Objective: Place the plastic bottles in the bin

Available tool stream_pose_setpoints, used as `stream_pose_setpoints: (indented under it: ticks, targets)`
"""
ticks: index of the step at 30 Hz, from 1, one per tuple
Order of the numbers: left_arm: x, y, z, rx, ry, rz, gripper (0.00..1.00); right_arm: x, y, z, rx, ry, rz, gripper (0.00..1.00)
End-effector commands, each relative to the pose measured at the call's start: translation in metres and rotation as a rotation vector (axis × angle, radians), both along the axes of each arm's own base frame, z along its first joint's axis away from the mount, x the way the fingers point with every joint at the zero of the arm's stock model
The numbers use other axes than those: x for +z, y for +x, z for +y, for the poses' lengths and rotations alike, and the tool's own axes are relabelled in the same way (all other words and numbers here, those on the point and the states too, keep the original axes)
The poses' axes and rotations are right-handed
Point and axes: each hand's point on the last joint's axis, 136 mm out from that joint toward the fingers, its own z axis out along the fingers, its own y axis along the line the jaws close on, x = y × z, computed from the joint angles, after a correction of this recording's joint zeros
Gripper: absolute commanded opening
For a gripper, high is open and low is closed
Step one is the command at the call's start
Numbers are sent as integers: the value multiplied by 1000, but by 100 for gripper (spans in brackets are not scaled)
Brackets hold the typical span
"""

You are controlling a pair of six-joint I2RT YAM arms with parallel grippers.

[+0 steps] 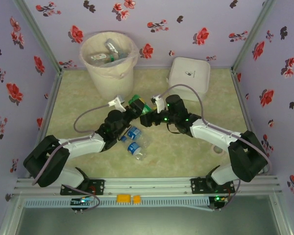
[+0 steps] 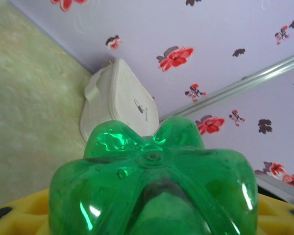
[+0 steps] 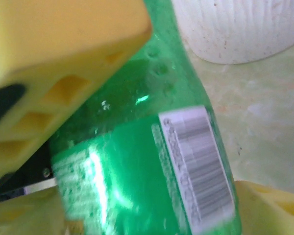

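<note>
Green bottle [image 2: 152, 191] clamped in my left fingers [image 2: 24, 210], base outward.
My right fingers [image 3: 63, 54] flank its label; gripping or loose, I cannot tell. The bin [image 1: 105, 78] stands beyond them, clear bottles [image 1: 134, 142] just this side of them.

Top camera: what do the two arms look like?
Both the left arm and right arm have black joints and white links. A grey cable loops to a white camera mount at each wrist. Green lights glow on the right arm. The fingers are yellow blocks with cut-out holes.
</note>
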Motion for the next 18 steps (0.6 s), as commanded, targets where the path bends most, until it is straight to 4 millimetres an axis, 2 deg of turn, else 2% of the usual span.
stream_pose_setpoints:
  ticks: [1,7,12,13,18]
  targets:
    - [34,15,19,52,44,-97,48,23,-5,-6,-16,32,-56,97]
    - [91,34,60,104,138,-190,48,32,-5,-35,-106,0,-124,100]
    - [160,38,92,148,254,-306,47,19,2,-60,-223,-61,-142,100]
    - [174,40,98,156,277,-328,45,16,3,-63,-238,-70,-141,100]
    - [226,62,115,120,353,-362,42,6,5,-68,-262,-85,-132,100]
